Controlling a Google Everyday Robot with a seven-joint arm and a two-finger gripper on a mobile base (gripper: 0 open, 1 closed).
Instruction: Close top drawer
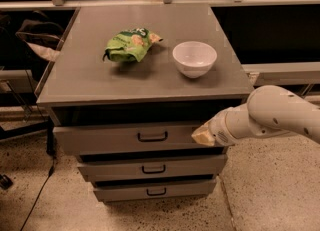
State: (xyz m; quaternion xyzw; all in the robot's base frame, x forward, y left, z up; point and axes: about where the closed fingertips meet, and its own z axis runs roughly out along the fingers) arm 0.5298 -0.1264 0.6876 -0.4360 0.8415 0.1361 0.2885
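Note:
The top drawer [115,139] is the widest grey front of three, with a small dark loop handle [152,136] at its centre. It stands pulled out a little from under the cabinet top, with a dark gap above it. My gripper [202,135] comes in from the right on a white arm and sits against the right end of the top drawer's front panel.
On the grey cabinet top [90,82] lie a green chip bag [130,45] and a white bowl [194,58]. Two narrower drawer fronts [152,169] sit below. A dark bag [35,37] and a cable [42,185] are at the left, and a ledge [280,72] at the right.

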